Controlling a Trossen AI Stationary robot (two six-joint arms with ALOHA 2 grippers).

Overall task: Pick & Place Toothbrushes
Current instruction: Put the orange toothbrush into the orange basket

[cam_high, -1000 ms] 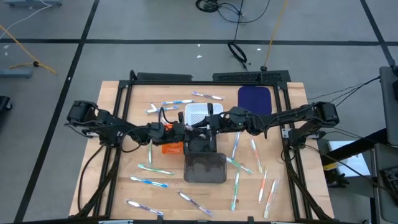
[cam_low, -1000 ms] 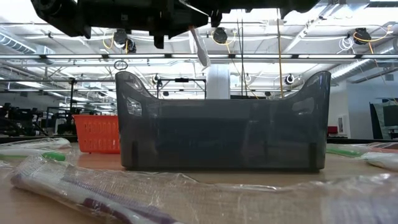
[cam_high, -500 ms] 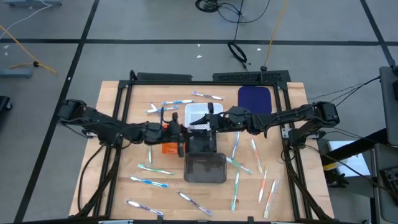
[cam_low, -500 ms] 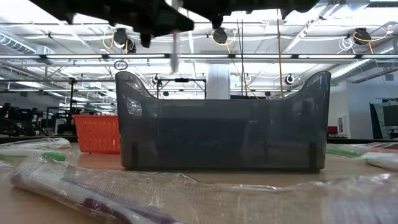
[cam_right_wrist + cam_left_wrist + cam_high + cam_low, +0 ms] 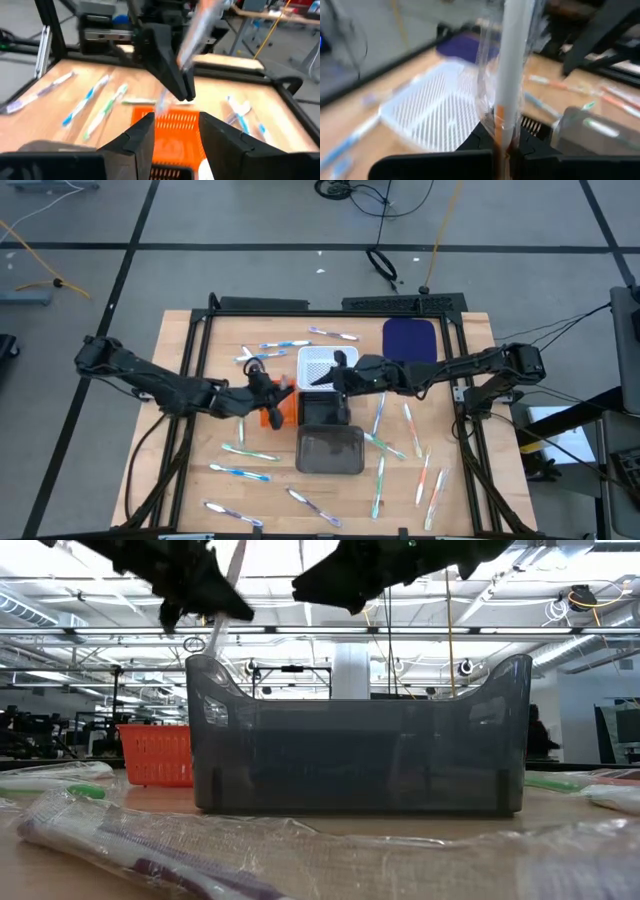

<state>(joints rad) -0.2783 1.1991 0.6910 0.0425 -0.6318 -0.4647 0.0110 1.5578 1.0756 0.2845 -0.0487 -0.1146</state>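
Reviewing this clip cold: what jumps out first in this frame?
The two grippers near the table's middle: the left gripper is shut on a wrapped toothbrush with an orange accent, over the orange basket, while the right gripper, open, hangs beside the white basket. Just in front sits a dark grey bin, and many loose toothbrushes lie scattered on the wooden table.

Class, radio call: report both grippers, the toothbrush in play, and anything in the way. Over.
Left gripper shut on wrapped toothbrush, above orange basket. Right gripper open, over white basket. Path not blocked.
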